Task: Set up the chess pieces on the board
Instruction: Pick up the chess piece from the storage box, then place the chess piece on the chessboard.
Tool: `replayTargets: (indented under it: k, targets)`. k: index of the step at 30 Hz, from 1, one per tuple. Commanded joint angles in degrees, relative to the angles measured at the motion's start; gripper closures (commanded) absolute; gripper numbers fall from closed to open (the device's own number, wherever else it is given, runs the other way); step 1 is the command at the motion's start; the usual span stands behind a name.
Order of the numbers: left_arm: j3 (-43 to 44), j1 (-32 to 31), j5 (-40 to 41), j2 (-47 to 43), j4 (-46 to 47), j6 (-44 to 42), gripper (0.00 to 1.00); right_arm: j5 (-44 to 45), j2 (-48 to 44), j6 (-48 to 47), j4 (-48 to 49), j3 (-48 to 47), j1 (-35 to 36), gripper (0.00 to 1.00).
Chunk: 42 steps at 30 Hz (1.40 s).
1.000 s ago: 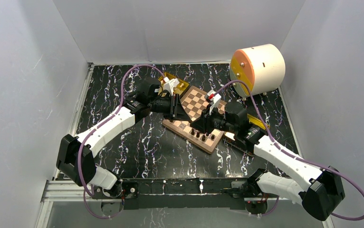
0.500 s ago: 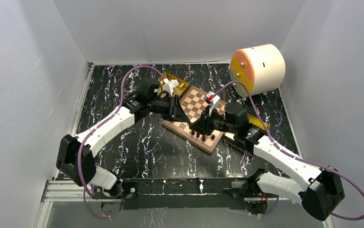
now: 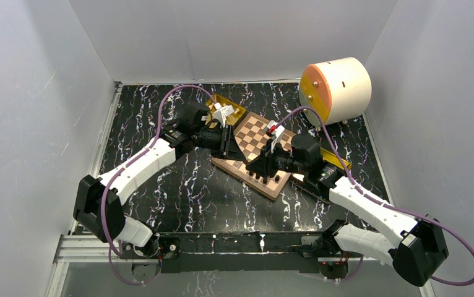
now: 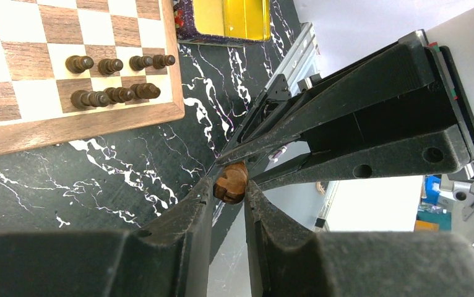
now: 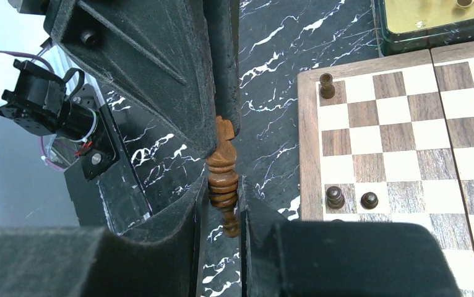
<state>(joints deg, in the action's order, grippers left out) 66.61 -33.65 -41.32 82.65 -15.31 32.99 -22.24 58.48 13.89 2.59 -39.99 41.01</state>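
1 dark brown chess piece (image 5: 223,176) is held in the air beside the board (image 5: 309,142), over the black marble worktop (image 4: 129,161), not on a square. It is pinched at its ringed stem by the right gripper (image 5: 222,207) and at its carved head by the left gripper (image 4: 229,189). Both are closed on it tip to tip. 7 dark pieces (image 4: 116,94) are stood in 2 rows at a board corner. A gold tray (image 4: 231,18) is seen just past that border.

Both hands have sunk slightly together
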Motion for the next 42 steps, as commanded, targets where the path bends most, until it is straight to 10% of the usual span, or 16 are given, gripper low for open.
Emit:
replayTargets:
  k: [1,33,42]
  targets:
    - [4.6,1.3,3.0,-0.7,-0.1,-4.2,0.96,-1.0,-0.1,-1.8,-8.0,-0.8,0.4,0.78]
    - [9.2,1.3,11.0,-2.5,-5.9,-9.9,1.00,-2.7,0.3,0.8,-9.0,0.5,0.4,0.80]
    - [7.2,1.2,23.8,-3.6,-8.2,-17.3,1.00,11.8,-0.8,7.2,-14.7,-4.5,0.4,0.80]
